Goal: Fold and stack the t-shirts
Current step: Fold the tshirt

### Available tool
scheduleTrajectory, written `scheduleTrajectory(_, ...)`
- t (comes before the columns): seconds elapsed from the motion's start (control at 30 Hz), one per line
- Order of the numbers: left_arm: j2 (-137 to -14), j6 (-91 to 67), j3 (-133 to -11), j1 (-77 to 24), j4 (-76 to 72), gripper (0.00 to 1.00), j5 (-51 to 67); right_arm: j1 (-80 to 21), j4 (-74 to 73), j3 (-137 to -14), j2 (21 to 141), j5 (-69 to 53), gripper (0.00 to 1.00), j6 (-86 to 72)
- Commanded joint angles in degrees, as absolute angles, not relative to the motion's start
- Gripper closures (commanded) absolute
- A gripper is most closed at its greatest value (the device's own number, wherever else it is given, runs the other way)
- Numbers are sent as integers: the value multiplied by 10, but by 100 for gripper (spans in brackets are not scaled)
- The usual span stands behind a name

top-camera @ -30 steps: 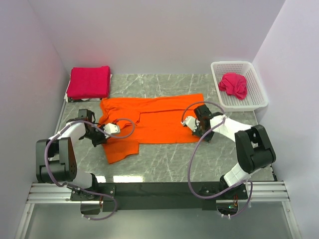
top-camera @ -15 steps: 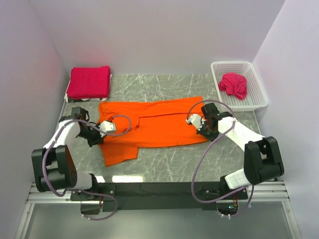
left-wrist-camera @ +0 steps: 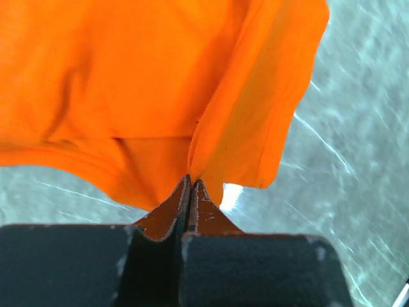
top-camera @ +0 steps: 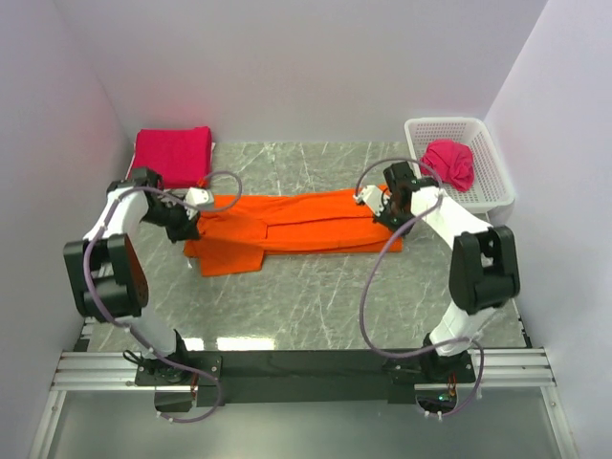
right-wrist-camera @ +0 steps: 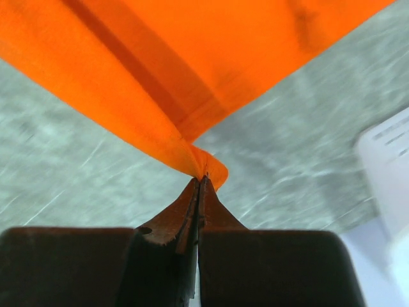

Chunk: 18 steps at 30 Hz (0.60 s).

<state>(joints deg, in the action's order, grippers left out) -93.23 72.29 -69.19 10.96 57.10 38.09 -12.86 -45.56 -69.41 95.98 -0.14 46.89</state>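
The bright orange t-shirt [top-camera: 287,228] lies across the middle of the table as a long band, its near half doubled over. My left gripper [top-camera: 191,220] is shut on its left edge; in the left wrist view the fingertips [left-wrist-camera: 192,183] pinch a fold of the orange cloth [left-wrist-camera: 147,83] just above the table. At the shirt's right end my right gripper [top-camera: 384,212] is shut on a corner, and its tips [right-wrist-camera: 203,179] clamp a twisted bit of the orange hem [right-wrist-camera: 192,57]. A folded crimson-pink t-shirt [top-camera: 172,158] rests at the back left. Another crimson-pink t-shirt [top-camera: 449,163] lies crumpled in the basket.
The white lattice basket [top-camera: 499,186] stands at the back right, close to my right arm; its corner [right-wrist-camera: 386,147] shows in the right wrist view. Walls close in the table on three sides. Grey marble surface [top-camera: 325,306] lies between the shirt and the arm bases.
Both grippers moved toward the back of the table, carrying the orange shirt's near edge with them. The shirt went from a wide spread to a narrower doubled band.
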Motion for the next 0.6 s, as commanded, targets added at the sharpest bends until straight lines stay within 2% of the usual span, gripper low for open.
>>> scheduleTrajectory(0.0, -974, 687, -766, 112, 580, 99, 424, -116, -475, -773, 1004, 2, 100, 486)
scheduleTrajectory(0.33, -1110, 629, -852, 112, 543, 97, 413, -107, -468, -880, 1151, 28, 99, 488)
scheduleTrajectory(0.37, -1120, 625, -849, 111, 535, 93, 410, -106, -467, -885, 1157, 32, 94, 483)
scheduleTrajectory(0.43, -1123, 611, -838, 110, 512, 82, 399, -107, -457, -902, 1171, 40, 77, 467)
scheduleTrajectory(0.47, -1122, 597, -835, 110, 506, 68, 397, -107, -456, -906, 1173, 43, 72, 461)
scheduleTrajectory(0.53, -1106, 580, -828, 114, 491, 56, 399, -107, -437, -910, 1164, 54, 58, 441)
scheduleTrajectory(0.57, -1095, 580, -825, 114, 490, 53, 402, -107, -437, -910, 1157, 54, 52, 435)
